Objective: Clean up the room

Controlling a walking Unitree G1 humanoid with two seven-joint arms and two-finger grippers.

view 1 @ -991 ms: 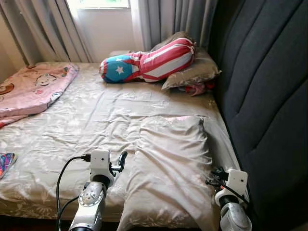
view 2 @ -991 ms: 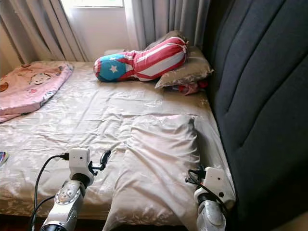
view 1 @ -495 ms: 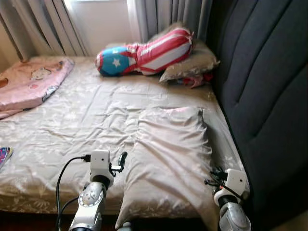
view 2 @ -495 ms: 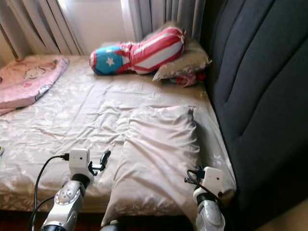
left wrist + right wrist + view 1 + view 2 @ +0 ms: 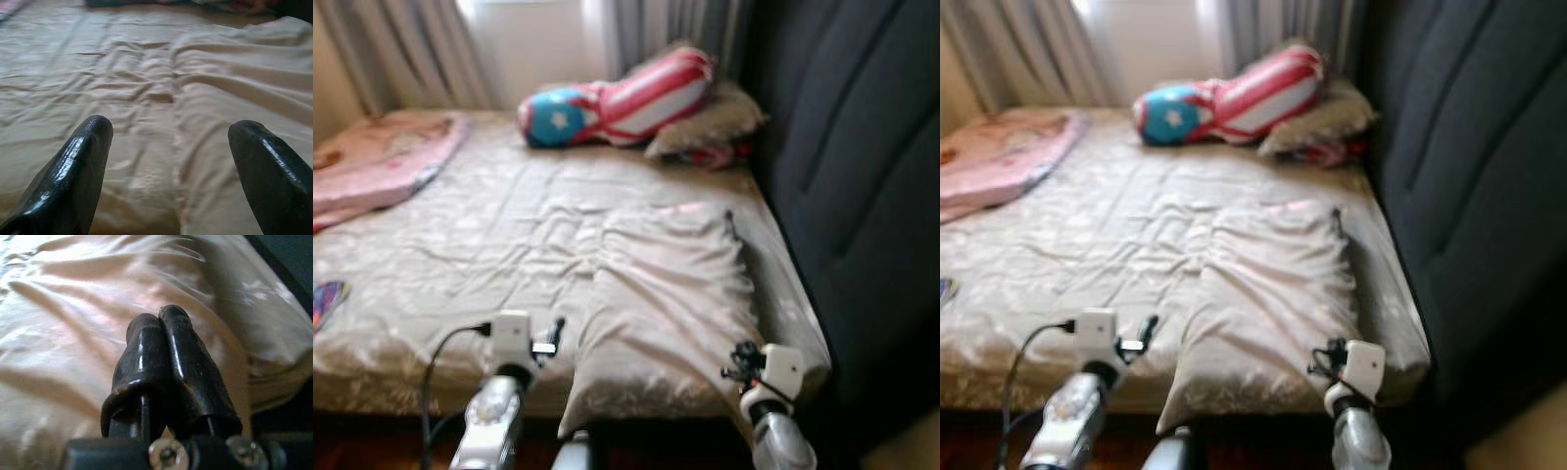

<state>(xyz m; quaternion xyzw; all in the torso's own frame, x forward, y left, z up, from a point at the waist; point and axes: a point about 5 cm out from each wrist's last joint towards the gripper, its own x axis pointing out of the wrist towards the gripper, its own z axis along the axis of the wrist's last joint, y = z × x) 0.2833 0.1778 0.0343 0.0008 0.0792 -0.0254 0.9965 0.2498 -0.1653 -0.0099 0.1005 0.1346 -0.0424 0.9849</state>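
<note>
Beige bed (image 5: 489, 245) carries a pillow (image 5: 666, 304); my left claw (image 5: 171, 161) gapes wide beside it, right claw (image 5: 161, 328) pressed together over it.

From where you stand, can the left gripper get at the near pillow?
Probably yes: the left gripper is open beside the pillow, with only flat bed sheet between them.
</note>
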